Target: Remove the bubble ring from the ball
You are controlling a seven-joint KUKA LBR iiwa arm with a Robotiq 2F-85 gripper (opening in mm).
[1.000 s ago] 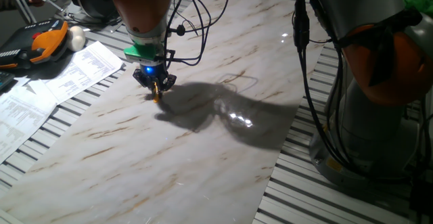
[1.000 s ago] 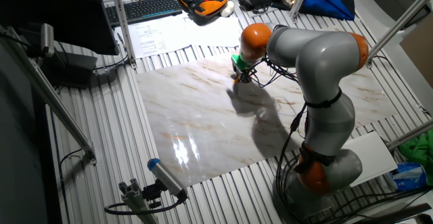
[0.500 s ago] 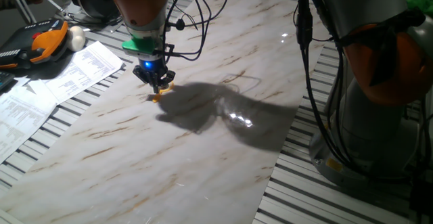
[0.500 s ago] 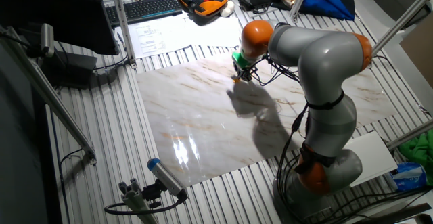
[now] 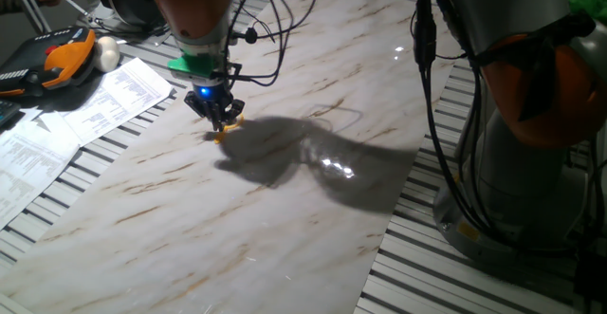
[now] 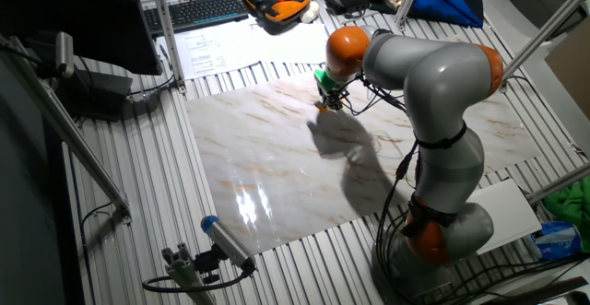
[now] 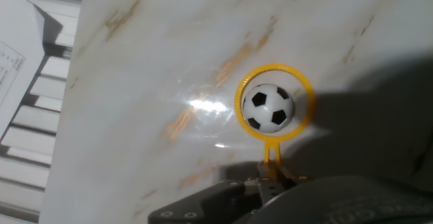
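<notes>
Hand view shows the gripper (image 7: 272, 180) pinched on the bubble ring (image 7: 274, 102) handle, loop encircling the ball (image 7: 268, 108)

No legible text, brand, number or sign in any view. Printed paper sheets (image 5: 90, 105) lie off the marble slab's (image 5: 285, 210) left edge and carry rows of print, too small and blurred to read. The hand view catches a sheet corner (image 7: 17, 55) with faint lines, likewise unreadable.

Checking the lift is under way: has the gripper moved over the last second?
Yes. In one fixed view the gripper, pinching the bubble ring by its handle, has risen slightly.
</notes>
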